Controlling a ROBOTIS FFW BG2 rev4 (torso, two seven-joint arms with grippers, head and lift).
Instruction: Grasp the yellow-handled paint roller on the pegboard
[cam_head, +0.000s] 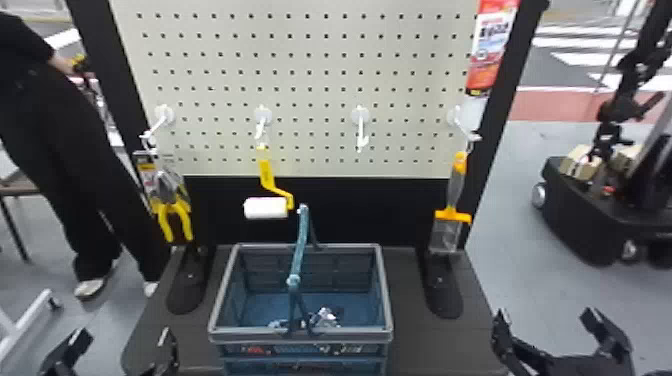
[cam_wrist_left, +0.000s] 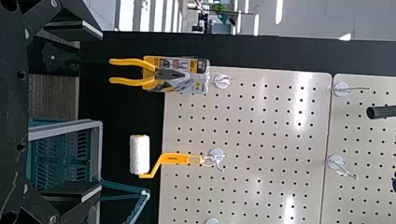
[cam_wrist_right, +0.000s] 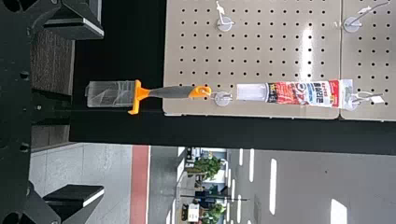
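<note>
The yellow-handled paint roller (cam_head: 267, 192) hangs from the second hook from the left on the cream pegboard (cam_head: 310, 60), its white roll at the bottom pointing left. In the left wrist view the paint roller (cam_wrist_left: 161, 161) hangs well beyond my fingers. My left gripper (cam_head: 115, 352) sits low at the table's front left corner, open and holding nothing, far below the roller. At the front right my right gripper (cam_head: 552, 335) is open too. The left gripper (cam_wrist_left: 70, 112) and right gripper (cam_wrist_right: 72, 109) both show wide-spread jaws.
A blue basket (cam_head: 300, 334) with a raised teal handle stands on the black table (cam_head: 440, 340), right under the roller. Yellow pliers (cam_head: 170, 200) hang at the left, a scraper (cam_head: 450, 220) and a sealant tube (cam_head: 487, 47) at the right. A dark wheeled machine (cam_head: 600, 210) stands far right.
</note>
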